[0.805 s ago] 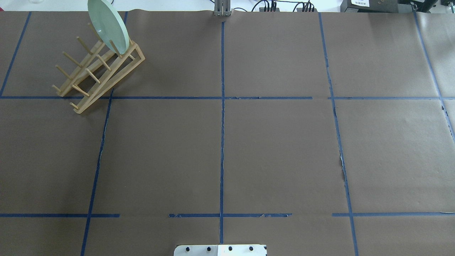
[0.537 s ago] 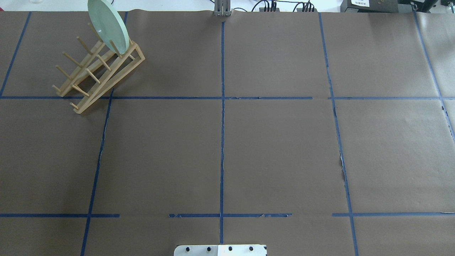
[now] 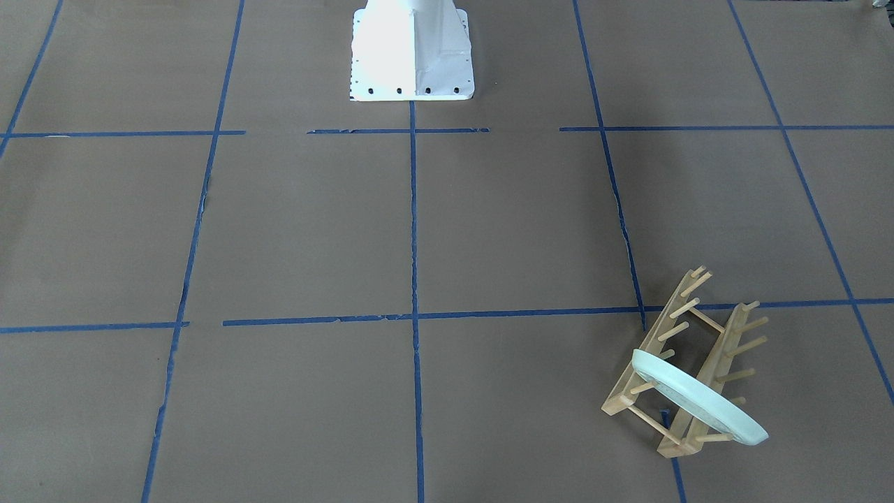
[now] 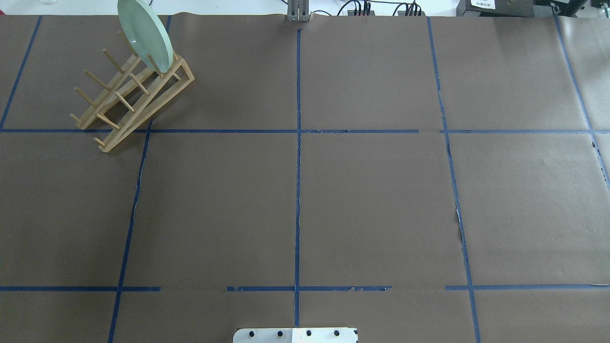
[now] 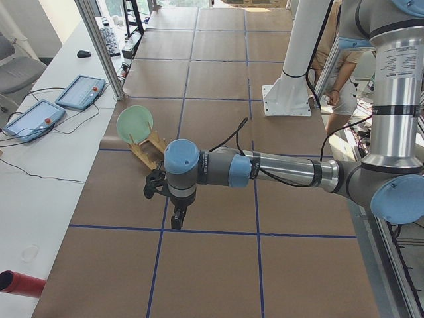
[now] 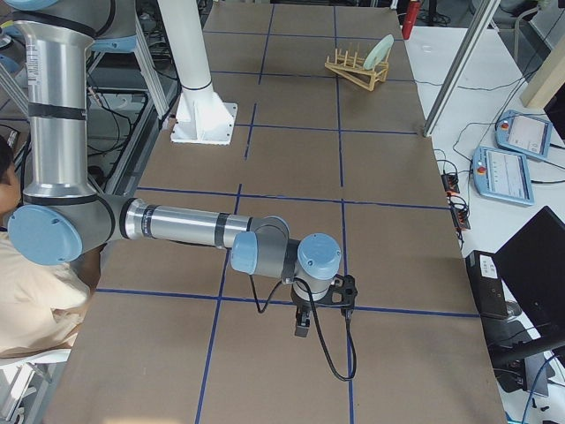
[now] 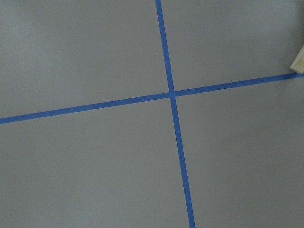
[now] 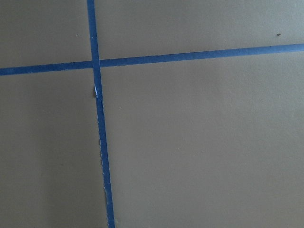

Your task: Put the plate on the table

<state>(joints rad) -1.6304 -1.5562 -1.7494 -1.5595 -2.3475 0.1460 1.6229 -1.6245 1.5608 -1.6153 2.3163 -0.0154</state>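
The pale mint-green plate (image 4: 144, 35) stands on edge in the end slot of the light wooden peg rack (image 4: 125, 97) at the table's (image 4: 371, 200) far left. It also shows in the front view (image 3: 698, 398), the left view (image 5: 134, 122) and the right view (image 6: 381, 51). My left gripper (image 5: 177, 218) hangs high over the table, nearer the camera than the rack and apart from it. My right gripper (image 6: 302, 322) hangs over the table's opposite end. I cannot tell whether either is open or shut. The right wrist view shows only brown paper and blue tape.
The white robot base (image 4: 295, 335) stands at the table's near edge, also in the front view (image 3: 411, 52). Teach pendants (image 5: 59, 106) and cables lie on the white bench beyond the far edge. A rack corner (image 7: 298, 61) shows at the left wrist view's right edge.
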